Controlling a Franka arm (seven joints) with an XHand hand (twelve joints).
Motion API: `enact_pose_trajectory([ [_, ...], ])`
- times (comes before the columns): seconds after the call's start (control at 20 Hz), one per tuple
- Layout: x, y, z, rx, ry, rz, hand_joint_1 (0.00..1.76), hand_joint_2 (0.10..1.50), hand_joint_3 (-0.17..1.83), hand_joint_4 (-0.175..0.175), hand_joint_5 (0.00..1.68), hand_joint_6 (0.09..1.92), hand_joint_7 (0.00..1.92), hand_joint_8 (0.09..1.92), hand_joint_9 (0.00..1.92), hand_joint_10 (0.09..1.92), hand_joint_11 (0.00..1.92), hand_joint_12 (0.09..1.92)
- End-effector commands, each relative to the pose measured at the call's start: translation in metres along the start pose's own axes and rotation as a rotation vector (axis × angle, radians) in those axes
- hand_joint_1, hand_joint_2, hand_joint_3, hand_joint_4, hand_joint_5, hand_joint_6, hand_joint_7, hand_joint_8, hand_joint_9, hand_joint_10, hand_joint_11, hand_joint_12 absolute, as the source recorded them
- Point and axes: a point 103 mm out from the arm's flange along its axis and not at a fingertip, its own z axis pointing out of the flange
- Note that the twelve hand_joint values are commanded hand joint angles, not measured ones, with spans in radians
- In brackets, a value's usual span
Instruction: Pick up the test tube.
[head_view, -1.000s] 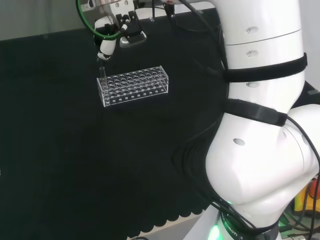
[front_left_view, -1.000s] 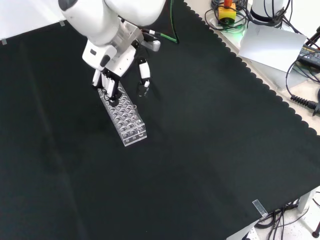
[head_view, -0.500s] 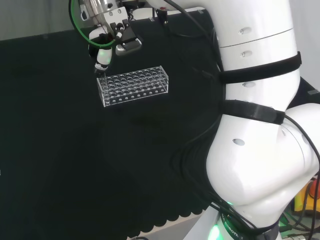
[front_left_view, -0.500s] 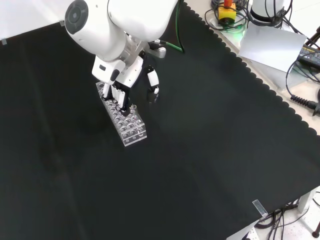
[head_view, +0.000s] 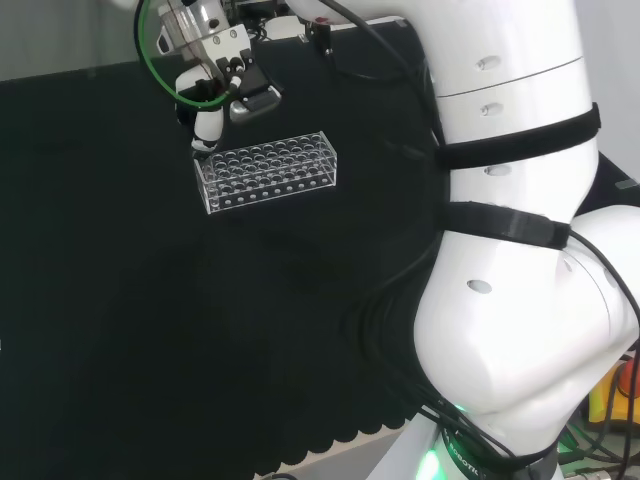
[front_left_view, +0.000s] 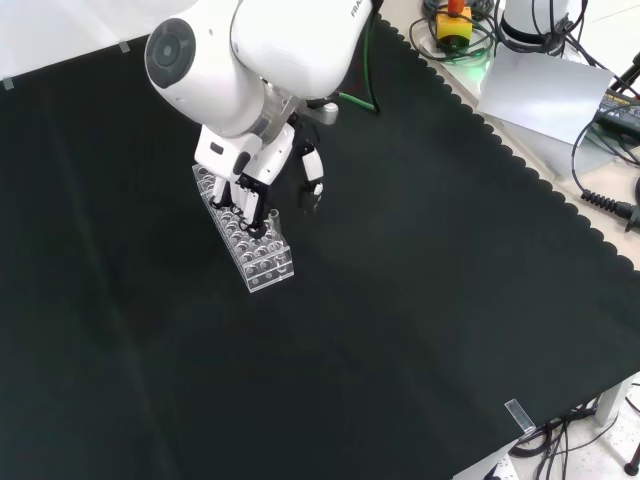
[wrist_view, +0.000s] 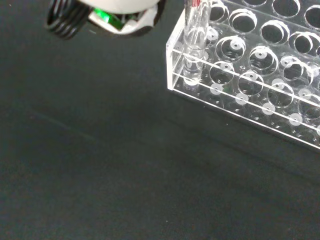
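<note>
test tube (wrist_view: 192, 45) top cut off (wrist view), rack (wrist_view: 260, 75) partly cropped

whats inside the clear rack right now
One clear test tube stands upright in a corner hole of the rack; the holes in view beside it look empty. The hand covers part of the rack in the front view.

— What sort of place is this?
— A robotics lab, by the look of it. A bench draped in black cloth (front_left_view: 420, 300) with a scalloped edge carries a clear test tube rack (front_left_view: 247, 240), and a white robot arm (head_view: 520, 250) stands over it.
— Anything else?
— Off the bench's far right corner in the front view lie cables (front_left_view: 600, 195), a grey sheet (front_left_view: 545, 90) and a yellow emergency-stop button (front_left_view: 453, 22).
</note>
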Motion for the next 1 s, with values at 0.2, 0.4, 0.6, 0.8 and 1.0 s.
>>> enact_pose_trajectory([
  [0.2, -0.002, 0.007, 0.007, 0.006, -0.028, 0.015, 0.98, 0.62, 0.67, -0.092, 0.57, 0.66, 0.82, 0.84, 0.79, 0.77, 0.31, 1.5],
  [0.4, -0.002, 0.014, 0.01, 0.01, -0.053, 0.019, 0.99, 0.61, 0.68, -0.09, 0.58, 0.67, 0.82, 0.84, 0.79, 0.78, 0.31, 1.49],
  [0.6, -0.002, 0.018, 0.01, 0.005, -0.057, 0.025, 0.99, 0.61, 0.68, -0.085, 0.6, 0.68, 0.86, 0.85, 0.8, 0.78, 0.31, 1.49],
  [0.8, -0.004, 0.023, 0.01, 0.012, -0.079, 0.038, 0.99, 0.61, 0.69, -0.081, 0.62, 0.69, 0.91, 0.86, 0.81, 0.78, 0.32, 1.49],
  [1.0, -0.011, 0.024, 0.01, 0.014, -0.089, 0.057, 1.0, 0.61, 0.7, -0.078, 0.62, 0.7, 0.93, 0.85, 0.83, 0.77, 0.33, 1.48],
])
